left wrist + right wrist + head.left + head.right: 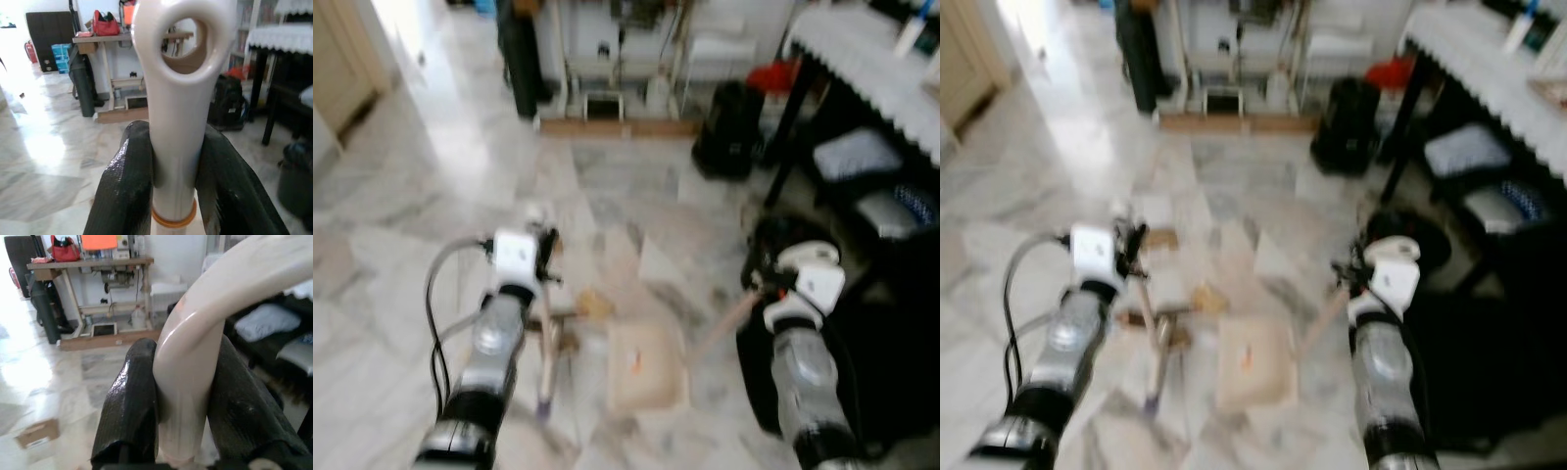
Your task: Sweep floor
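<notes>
The left claw [178,196] is clamped tight on the cream brush handle [178,98], just below its hanging hole; the brush [546,362] slants down toward the near floor. The right claw [183,416] is closed on the curved cream handle [195,357] of the dustpan [646,364], which lies flat on the marble floor [431,196] between the two arms. Scraps of cardboard litter [1206,299] lie just beyond the pan and a little left, one piece [1159,238] farther off. The step looks like sweeping litter into the pan; the next stroke should draw the brush from beyond the scraps toward the pan's mouth, with the pan held steady. There is open floor to the left and far. On the right, dark bags [729,127] and the cloth-covered bench [862,59] stand close, so the right arm has little room to swing that way.
</notes>
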`<state>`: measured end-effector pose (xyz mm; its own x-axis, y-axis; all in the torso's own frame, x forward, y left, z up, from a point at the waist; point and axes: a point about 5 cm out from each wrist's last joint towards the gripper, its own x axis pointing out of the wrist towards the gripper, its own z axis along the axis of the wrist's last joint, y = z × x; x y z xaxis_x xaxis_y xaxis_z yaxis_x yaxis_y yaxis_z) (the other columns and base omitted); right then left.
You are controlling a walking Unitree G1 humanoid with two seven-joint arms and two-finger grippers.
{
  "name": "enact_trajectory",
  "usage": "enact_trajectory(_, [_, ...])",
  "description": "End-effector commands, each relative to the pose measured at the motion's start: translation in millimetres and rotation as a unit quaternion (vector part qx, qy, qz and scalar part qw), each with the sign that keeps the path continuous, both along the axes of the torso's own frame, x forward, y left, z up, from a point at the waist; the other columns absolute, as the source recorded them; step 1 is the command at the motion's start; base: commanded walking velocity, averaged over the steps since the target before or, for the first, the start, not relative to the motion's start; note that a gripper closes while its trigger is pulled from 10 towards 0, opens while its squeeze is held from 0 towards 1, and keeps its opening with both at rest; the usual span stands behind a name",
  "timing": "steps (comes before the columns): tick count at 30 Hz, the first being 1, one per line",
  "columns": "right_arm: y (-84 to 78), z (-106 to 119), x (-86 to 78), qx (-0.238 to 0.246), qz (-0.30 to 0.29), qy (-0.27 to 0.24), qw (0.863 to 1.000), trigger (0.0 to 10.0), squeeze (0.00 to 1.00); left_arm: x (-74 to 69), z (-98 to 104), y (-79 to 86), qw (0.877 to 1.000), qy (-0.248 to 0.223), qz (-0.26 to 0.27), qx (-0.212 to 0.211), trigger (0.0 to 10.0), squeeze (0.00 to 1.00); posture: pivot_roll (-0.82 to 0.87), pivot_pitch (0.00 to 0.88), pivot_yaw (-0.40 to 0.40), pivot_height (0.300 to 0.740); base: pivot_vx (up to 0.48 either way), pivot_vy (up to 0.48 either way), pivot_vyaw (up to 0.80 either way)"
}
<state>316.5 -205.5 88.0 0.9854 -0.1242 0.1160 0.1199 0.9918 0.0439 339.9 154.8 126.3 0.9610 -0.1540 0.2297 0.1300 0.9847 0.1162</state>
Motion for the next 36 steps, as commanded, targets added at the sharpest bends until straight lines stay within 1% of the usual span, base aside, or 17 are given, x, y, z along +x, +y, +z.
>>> enact_trajectory(1, [3.8,12.0,4.5,0.004,0.003,-0.028,1.0,10.0,0.0,1.3,11.4,4.2,1.0,-0.027,0.005,0.008,10.0,0.0,0.13,0.077,-0.069,0.74,0.315,0.0,0.0])
enact_trajectory(4, [3.4,11.2,3.9,0.004,0.003,-0.026,1.0,10.0,0.0,1.1,11.3,4.0,1.0,-0.026,0.005,0.009,10.0,0.0,0.13,0.08,-0.068,0.74,0.286,0.0,0.0])
enact_trajectory(15, [2.4,11.1,3.3,0.005,0.0,-0.026,1.0,10.0,0.0,0.2,11.7,3.1,0.999,-0.031,0.005,0.006,10.0,0.0,0.12,0.088,-0.07,0.74,0.0,0.0,0.0])
enact_trajectory(22, [1.8,11.2,2.9,0.005,0.0,-0.026,1.0,10.0,0.0,0.7,10.9,5.2,1.0,-0.027,0.013,0.004,10.0,0.0,0.12,0.09,-0.07,0.74,0.0,0.0,0.0])
enact_trajectory(36, [-0.1,13.2,3.1,0.002,-0.001,-0.03,1.0,10.0,0.0,1.5,11.4,6.0,1.0,-0.026,0.013,0.002,10.0,0.0,0.12,0.072,-0.069,0.74,0.0,0.0,0.0])
